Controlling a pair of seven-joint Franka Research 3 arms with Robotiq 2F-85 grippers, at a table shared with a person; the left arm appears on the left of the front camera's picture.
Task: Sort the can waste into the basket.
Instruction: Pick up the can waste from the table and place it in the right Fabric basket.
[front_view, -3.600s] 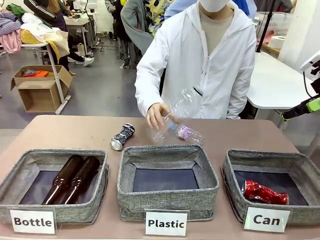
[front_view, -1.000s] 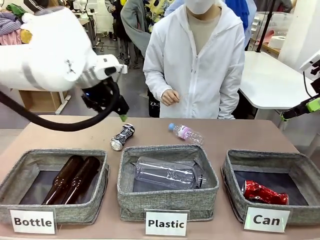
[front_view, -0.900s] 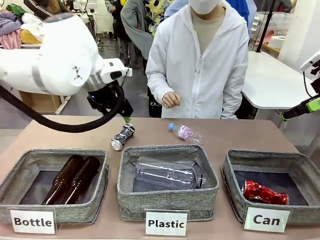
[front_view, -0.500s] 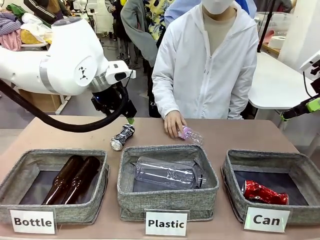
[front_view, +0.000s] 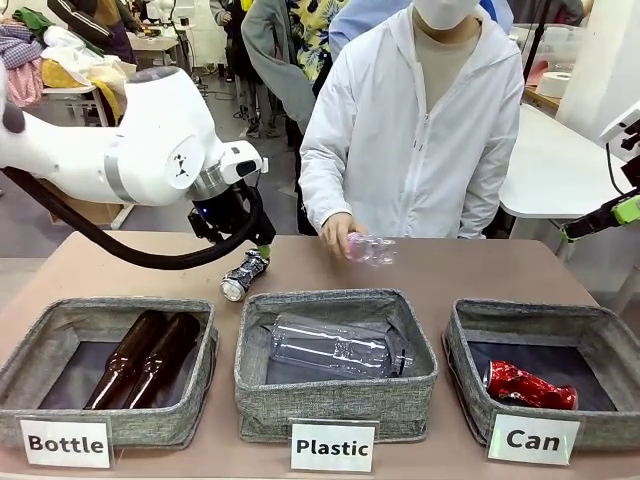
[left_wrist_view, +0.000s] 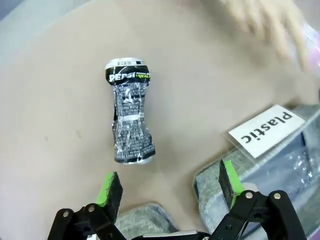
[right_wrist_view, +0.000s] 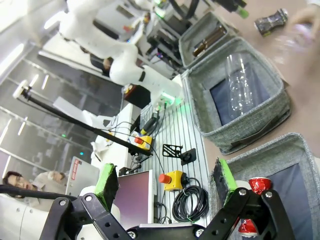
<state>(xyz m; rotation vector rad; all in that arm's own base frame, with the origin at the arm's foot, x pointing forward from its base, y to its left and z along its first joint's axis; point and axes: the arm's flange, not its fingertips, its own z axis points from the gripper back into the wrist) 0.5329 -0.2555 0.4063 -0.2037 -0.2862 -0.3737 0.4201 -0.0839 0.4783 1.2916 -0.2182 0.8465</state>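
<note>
Front left corner of the table: square grey fabric basket carded "Bottle", two brown glass bottles lying side by side inside. The white left arm reaches in over the far left part of the table. The left gripper has its green pads spread apart with nothing between them. It hangs close over a crushed black-and-silver drink can, which lies on its side on bare table just behind the gap between the first two baskets. Front middle: grey fabric basket carded "Plastic", one large clear plastic bottle lying in it. Behind it, near the far edge, the person's hand holds a small clear plastic bottle with a pink label off the table; it is blurred. Front right corner: the grey fabric basket carded "Can" holds one crushed red can towards its near side. The right gripper is also spread and empty, well clear of the baskets.
</note>
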